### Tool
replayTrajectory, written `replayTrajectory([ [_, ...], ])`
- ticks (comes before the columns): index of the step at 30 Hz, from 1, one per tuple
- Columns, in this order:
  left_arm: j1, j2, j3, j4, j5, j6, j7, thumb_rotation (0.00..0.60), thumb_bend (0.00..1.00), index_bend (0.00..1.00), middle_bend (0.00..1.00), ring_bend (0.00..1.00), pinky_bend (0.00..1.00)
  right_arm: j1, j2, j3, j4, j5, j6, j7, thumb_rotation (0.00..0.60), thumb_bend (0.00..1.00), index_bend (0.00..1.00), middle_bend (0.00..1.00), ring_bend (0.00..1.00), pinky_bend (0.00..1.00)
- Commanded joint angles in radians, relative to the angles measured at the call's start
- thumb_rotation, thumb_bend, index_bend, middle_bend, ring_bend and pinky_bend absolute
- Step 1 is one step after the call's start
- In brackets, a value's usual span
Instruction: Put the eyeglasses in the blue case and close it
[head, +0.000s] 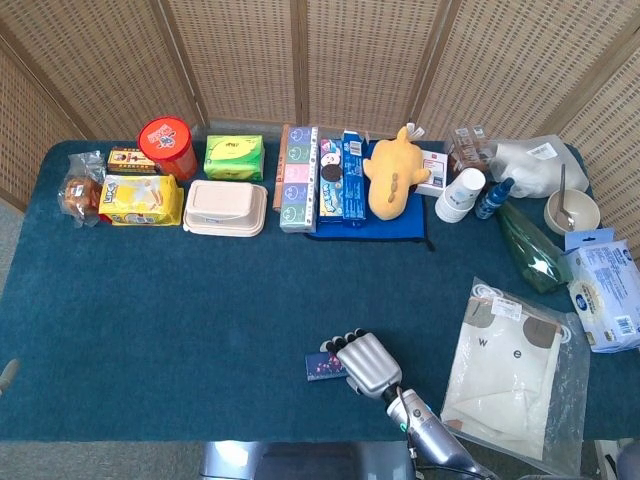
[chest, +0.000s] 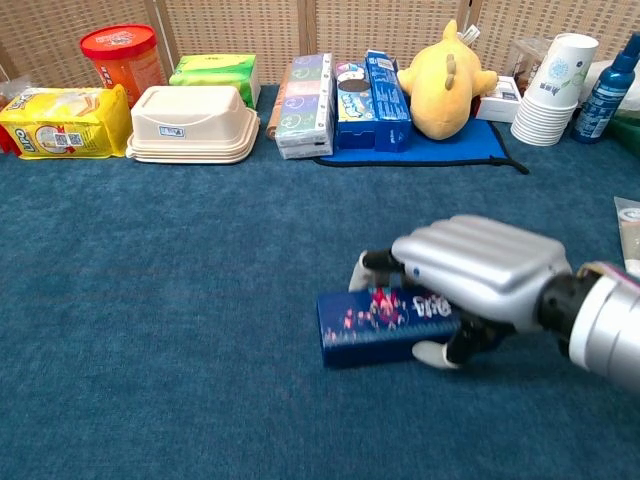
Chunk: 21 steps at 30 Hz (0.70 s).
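Now | blue-carpeted table (head: 180, 310) before wicker screen (head: 300, 60) | right robot hand (head: 365, 362) grips blue case (chest: 375, 322)

The head view looks steeply down from above the near edge of the blue-covered table (head: 150, 330), taking in its whole top, with a wicker screen (head: 330, 60) across 12 o'clock and the robot's own side at 6 o'clock. The chest view sits lower and close, well above the cloth, facing the same way but less steeply down, so only the table's middle shows. Both views share the right hand (head: 366, 364) (chest: 480, 270) on the blue case (head: 325, 366) (chest: 385, 322) and the back row at 12 o'clock, among it the yellow plush toy (head: 392, 172) (chest: 442, 85).
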Motion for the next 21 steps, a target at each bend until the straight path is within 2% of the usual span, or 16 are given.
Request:
replayTrajectory([
  [1, -0.001, -0.001, 0.001, -0.002, 0.001, -0.002, 0.001, 0.6, 0.31, 0.05, 0.06, 0.0, 0.0, 0.013, 0.011, 0.017, 0.001, -0.003, 0.014, 0.021, 0.6, 0.29, 0.57, 0.52, 0.5, 0.39],
  [6, -0.007, -0.002, 0.001, -0.013, 0.003, -0.011, 0.011, 0.6, 0.31, 0.05, 0.06, 0.0, 0.0, 0.044, 0.042, 0.059, 0.016, 0.023, 0.017, 0.057, 0.6, 0.29, 0.57, 0.52, 0.5, 0.39],
  [14, -0.02, 0.001, -0.001, -0.039, 0.004, -0.028, 0.032, 0.6, 0.31, 0.05, 0.06, 0.0, 0.0, 0.106, 0.046, 0.106, 0.109, 0.096, -0.015, 0.108, 0.6, 0.28, 0.57, 0.51, 0.48, 0.36],
  [19, -0.023, 0.004, -0.001, -0.051, -0.001, -0.039, 0.045, 0.6, 0.31, 0.05, 0.06, 0.0, 0.0, 0.153, 0.012, 0.132, 0.213, 0.157, -0.043, 0.149, 0.6, 0.28, 0.56, 0.48, 0.43, 0.32],
  [21, -0.023, 0.006, -0.001, -0.054, -0.003, -0.041, 0.049, 0.6, 0.31, 0.05, 0.06, 0.0, 0.0, 0.168, 0.007, 0.131, 0.234, 0.182, -0.055, 0.145, 0.6, 0.28, 0.51, 0.44, 0.38, 0.29],
])
